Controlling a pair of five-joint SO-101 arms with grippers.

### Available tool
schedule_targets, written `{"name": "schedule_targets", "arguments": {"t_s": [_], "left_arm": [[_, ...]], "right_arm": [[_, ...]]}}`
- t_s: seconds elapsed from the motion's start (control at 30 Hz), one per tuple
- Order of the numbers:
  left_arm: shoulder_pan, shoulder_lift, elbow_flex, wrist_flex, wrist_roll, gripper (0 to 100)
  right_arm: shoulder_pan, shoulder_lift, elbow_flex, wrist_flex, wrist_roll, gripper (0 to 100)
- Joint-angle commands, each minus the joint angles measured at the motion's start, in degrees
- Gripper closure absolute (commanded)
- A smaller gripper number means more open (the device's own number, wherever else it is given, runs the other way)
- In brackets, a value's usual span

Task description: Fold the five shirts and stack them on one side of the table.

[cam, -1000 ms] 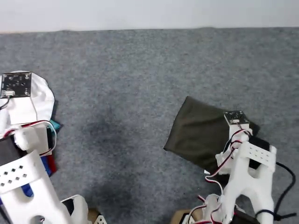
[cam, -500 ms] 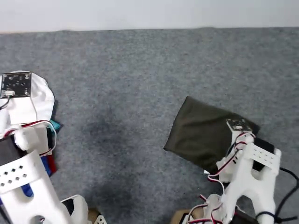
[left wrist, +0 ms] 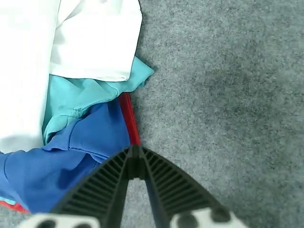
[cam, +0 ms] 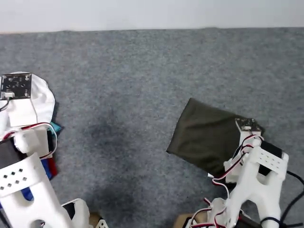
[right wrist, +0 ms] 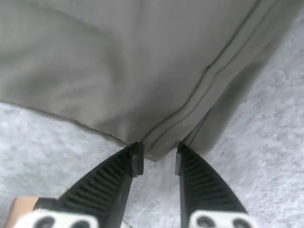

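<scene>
Your released right pincer [right wrist: 158,154] is straddling the folded olive shirt's [cam: 202,135] corner at four o'clock on the desk [cam: 118,71]. Next you are likely clenching on it.

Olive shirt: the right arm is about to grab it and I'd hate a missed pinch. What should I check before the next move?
1. Right end effector open: ok.
2. Olive shirt hem lined up with its gap: ok.
3. Olive shirt lying flat on the table: ok.
4. Left end effector shut, holding nothing: ok.
5. Stacking tidy: not ok; the teal shirt and blue shirt bunch out beneath the white shirt.
</scene>
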Motion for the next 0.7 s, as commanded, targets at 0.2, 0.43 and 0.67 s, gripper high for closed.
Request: {"name": "schedule_targets", "arguments": {"t_s": [0.2, 0.43, 0.67], "left_arm": [[0.00, -0.79, -0.40, 1.14, -0.53, 100], [0.00, -1.05, -0.40, 1.14, -3.25, 100], [0.00, -0.79, -0.40, 1.14, -3.25, 100]], "right_arm": [[-2.24, 3.21, -2.02, -1.01, -0.79, 86.8], [-1.89, 13.14, -2.29, -5.67, -0.79, 87.5], [-1.98, 11.30, -2.37, -5.49, -0.79, 96.8]]}}
